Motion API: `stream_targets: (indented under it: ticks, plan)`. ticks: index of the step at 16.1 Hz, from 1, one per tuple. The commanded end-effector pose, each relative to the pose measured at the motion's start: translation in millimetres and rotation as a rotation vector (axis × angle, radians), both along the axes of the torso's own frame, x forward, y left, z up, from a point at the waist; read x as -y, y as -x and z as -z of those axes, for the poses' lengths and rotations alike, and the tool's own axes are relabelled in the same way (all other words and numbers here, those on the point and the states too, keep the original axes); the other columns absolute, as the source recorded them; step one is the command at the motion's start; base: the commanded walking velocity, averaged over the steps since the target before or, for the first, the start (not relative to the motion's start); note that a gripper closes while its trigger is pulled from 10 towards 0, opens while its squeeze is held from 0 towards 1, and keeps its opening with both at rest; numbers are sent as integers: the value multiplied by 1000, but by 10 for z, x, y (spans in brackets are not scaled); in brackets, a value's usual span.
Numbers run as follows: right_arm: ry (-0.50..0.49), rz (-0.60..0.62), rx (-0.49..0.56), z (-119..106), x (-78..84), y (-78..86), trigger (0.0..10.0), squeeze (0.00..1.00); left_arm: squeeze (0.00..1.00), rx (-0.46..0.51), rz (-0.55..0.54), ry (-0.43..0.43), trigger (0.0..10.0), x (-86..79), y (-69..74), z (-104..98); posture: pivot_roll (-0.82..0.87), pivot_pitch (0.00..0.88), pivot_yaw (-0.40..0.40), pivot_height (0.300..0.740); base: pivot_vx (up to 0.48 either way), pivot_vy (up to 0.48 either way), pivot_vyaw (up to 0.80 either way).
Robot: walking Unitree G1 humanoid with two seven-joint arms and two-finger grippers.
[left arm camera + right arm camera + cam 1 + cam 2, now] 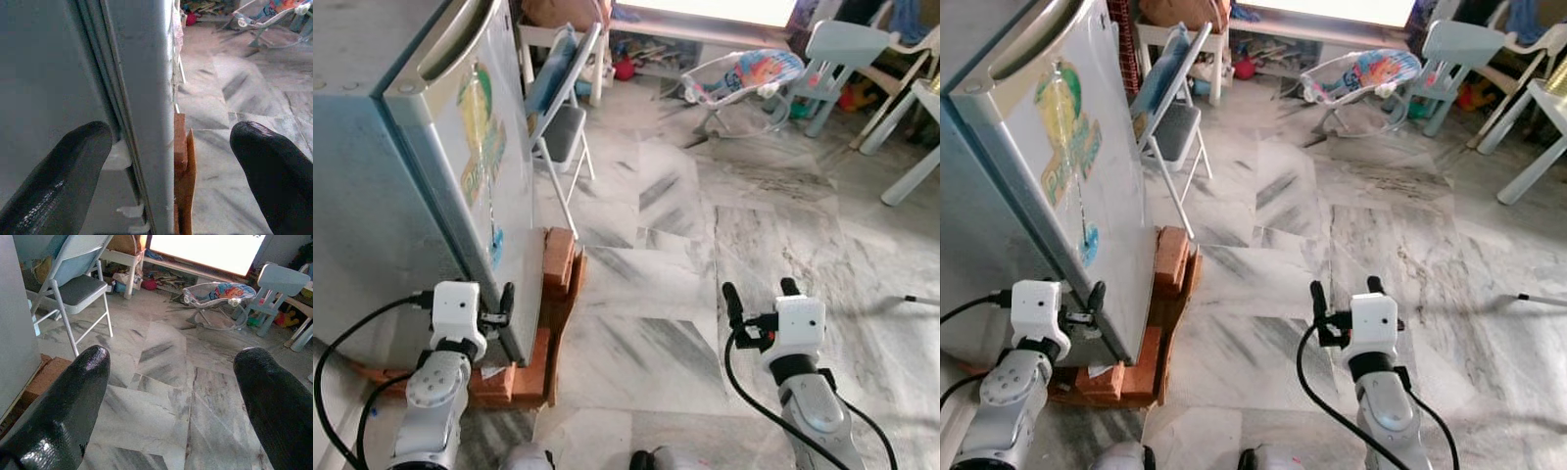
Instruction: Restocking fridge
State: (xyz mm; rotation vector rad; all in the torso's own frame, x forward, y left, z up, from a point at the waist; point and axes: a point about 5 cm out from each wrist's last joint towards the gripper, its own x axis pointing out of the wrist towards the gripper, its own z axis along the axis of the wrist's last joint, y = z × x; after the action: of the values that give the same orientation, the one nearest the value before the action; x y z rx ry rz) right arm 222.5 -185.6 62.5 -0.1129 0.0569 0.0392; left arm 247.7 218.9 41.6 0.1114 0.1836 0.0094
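Marble floor (685, 274), fridge (411, 176) cropped, left pincer (168, 161) astride door edge, splayed.

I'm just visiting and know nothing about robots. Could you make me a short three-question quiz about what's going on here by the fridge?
1. True or false: the fridge door is wide open.
2. Which claw straddles the door's edge? A) left claw B) right claw
3. Fill in: the fridge stands on a wooden board and red ____.

Key
1. False. The door looks shut against the cabinet, with its seal visible in the left wrist view.
2. A. The left claw's open fingers sit on either side of the door's edge; the right claw is open over the marble floor, holding nothing.
3. bricks.
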Motion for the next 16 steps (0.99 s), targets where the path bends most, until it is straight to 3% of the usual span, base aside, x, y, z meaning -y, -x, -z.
stream_targets:
  ticks: [1,8,12,14,15,16]
  plan:
    - [6,-1,-10,15,14,-4,10000,0,0,19,16,9,10000,27,-41,-28,41,74,-102,740,0,0,0]
    - [-8,-8,-3,19,-24,-12,10000,0,0,77,74,30,10000,121,-346,-190,36,72,-96,740,0,0,0]
    - [-31,-38,-71,122,-21,43,10000,0,0,107,176,30,10000,373,-518,-272,47,75,-100,740,0,0,0]
    - [-53,-108,-113,194,-49,178,10000,0,0,166,388,47,10000,920,-604,-403,49,73,-104,740,0,0,0]
    - [-52,-108,-122,219,-9,237,10000,0,0,202,582,114,10000,1351,-550,-517,43,71,-104,740,0,0,0]
    - [-44,-100,-120,225,20,267,10000,0,0,214,708,133,10000,1620,-475,-563,33,68,-97,740,0,0,0]
